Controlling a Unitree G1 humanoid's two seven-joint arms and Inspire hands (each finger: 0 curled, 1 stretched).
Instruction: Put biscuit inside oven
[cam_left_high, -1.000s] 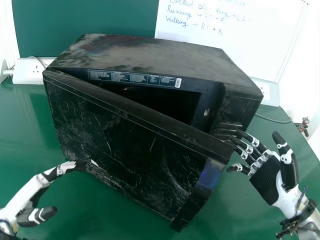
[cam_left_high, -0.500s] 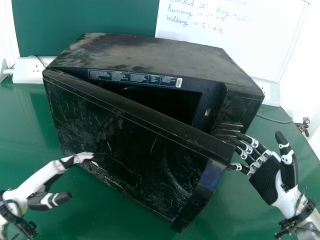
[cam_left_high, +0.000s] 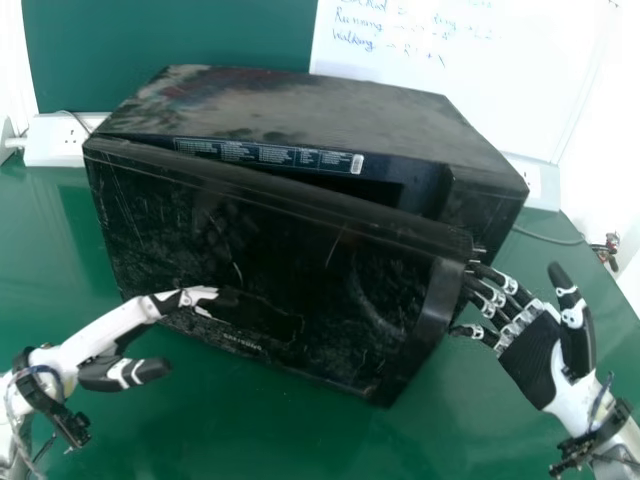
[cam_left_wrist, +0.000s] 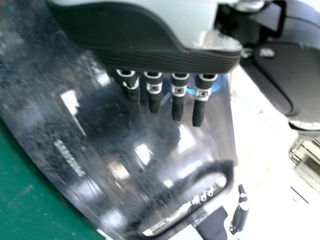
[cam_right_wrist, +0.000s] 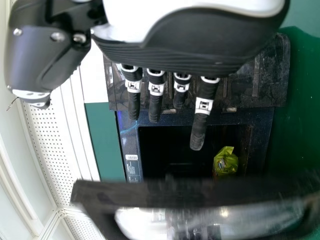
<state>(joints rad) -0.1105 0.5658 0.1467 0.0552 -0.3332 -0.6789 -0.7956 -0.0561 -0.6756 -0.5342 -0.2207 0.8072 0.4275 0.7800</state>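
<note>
From the surface's (cam_left_high: 40, 250) left side, my left robot hand (cam_left_high: 120, 325) advanced as the oven door (cam_left_high: 300, 250) swung inward; my right robot hand (cam_left_high: 535, 360) stayed, both open, empty.

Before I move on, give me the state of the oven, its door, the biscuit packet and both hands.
Oven: doorway partly uncovered; whether powered, cannot tell.
Oven door: ajar, neither shut nor wide open.
Biscuit packet: inside the oven; whether sealed, cannot tell.
Left hand: open, at the door's outer face.
Right hand: open, empty, by the door's free edge.
</note>
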